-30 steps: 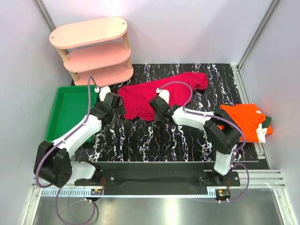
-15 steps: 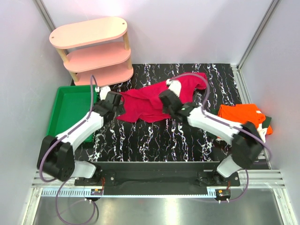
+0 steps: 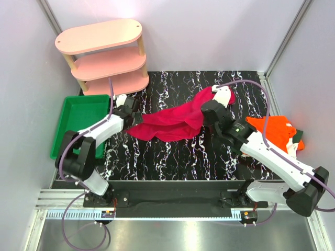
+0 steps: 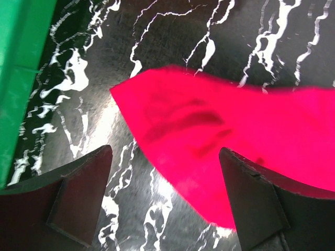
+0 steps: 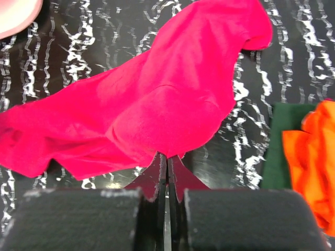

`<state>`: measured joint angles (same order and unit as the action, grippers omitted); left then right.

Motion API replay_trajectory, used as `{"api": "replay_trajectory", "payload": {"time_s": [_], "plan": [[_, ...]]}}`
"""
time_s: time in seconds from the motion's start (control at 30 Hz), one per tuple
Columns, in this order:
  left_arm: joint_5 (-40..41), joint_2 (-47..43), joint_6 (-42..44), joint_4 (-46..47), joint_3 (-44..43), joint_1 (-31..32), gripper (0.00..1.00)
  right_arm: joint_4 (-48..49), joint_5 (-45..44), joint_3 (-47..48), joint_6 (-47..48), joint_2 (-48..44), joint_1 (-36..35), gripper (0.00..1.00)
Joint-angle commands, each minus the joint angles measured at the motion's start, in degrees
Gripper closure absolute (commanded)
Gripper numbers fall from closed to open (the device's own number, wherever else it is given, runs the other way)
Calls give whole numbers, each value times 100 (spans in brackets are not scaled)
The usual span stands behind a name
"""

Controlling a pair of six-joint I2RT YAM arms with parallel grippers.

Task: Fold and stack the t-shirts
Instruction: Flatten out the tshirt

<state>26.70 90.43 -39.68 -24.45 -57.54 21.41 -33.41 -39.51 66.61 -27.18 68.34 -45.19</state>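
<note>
The crimson t-shirt [image 3: 170,123] stretches as a slanted band across the middle of the black marbled table. My right gripper [image 3: 205,112] is shut on a fold of the crimson t-shirt [image 5: 157,99], which hangs lifted from the fingertips of the right gripper [image 5: 168,157]. My left gripper [image 3: 137,114] stands open at the shirt's left end. In the left wrist view the corner of the crimson t-shirt [image 4: 209,125] lies between and ahead of the spread fingers of the left gripper [image 4: 165,151], untouched. The orange t-shirt [image 3: 272,133] lies on a dark green one [image 3: 299,136] at the right.
A green tray [image 3: 78,125] sits at the table's left edge, just left of my left gripper. A pink three-tier shelf [image 3: 104,57] stands at the back left. The orange t-shirt [image 5: 311,157] and dark green cloth [image 5: 277,141] lie close to my right arm.
My right gripper has shut on the crimson shirt and carried it back and right, pulling it into a long band. My left gripper shifted slightly back, still open.
</note>
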Motion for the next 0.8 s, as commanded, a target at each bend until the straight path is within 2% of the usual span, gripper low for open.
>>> {"api": "replay_trajectory", "payload": {"time_s": [0.0, 0.23, 0.77], "plan": [[-164, 334, -355, 221, -275, -93, 11, -464, -549, 212, 72, -320, 28, 100], [-183, 642, -532, 239, -363, -181, 11, -860, -1103, 388, 336, -760, 45, 100], [-296, 774, -593, 195, -715, -735, 11, -1009, -1235, 370, 380, -1112, 177, 100]]}}
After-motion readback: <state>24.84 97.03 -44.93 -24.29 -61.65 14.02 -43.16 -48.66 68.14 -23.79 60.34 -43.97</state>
